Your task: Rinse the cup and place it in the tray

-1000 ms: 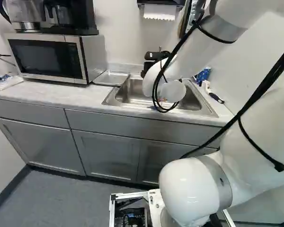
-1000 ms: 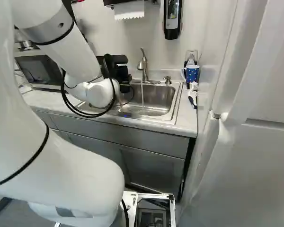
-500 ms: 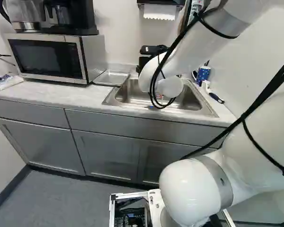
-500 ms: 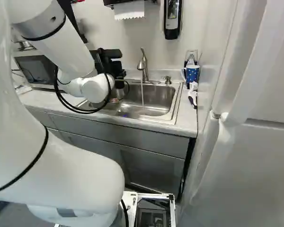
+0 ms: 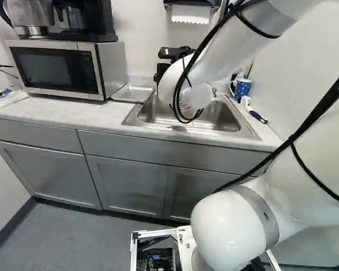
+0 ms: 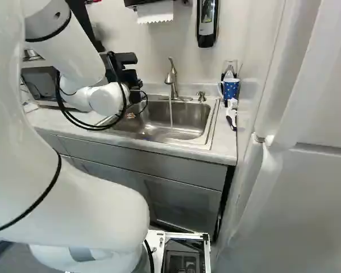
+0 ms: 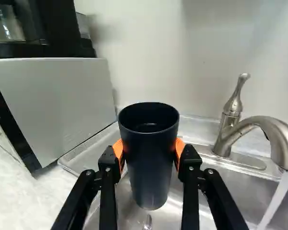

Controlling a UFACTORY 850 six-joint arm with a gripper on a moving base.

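Between my pinching jaws, the dark tumbler's (image 7: 149, 163) depths are hard to make out; the faucet (image 7: 278, 143) runs into the sink (image 6: 184, 119), the metal tray (image 5: 133, 94) beside the microwave (image 5: 53, 68).

Water (image 6: 171, 114) runs from the faucet (image 6: 171, 79) at the sink's (image 6: 210, 128) back edge; a soap pump (image 6: 201, 96) stands near its back right corner. By the counter's (image 6: 224, 145) back right corner is a spotted blue mug (image 6: 231, 89), with a brush (image 6: 232, 114) in front, along the right edge. The white arm (image 6: 74, 62) holds the partly hidden black gripper (image 6: 128, 67) over the sink's left end
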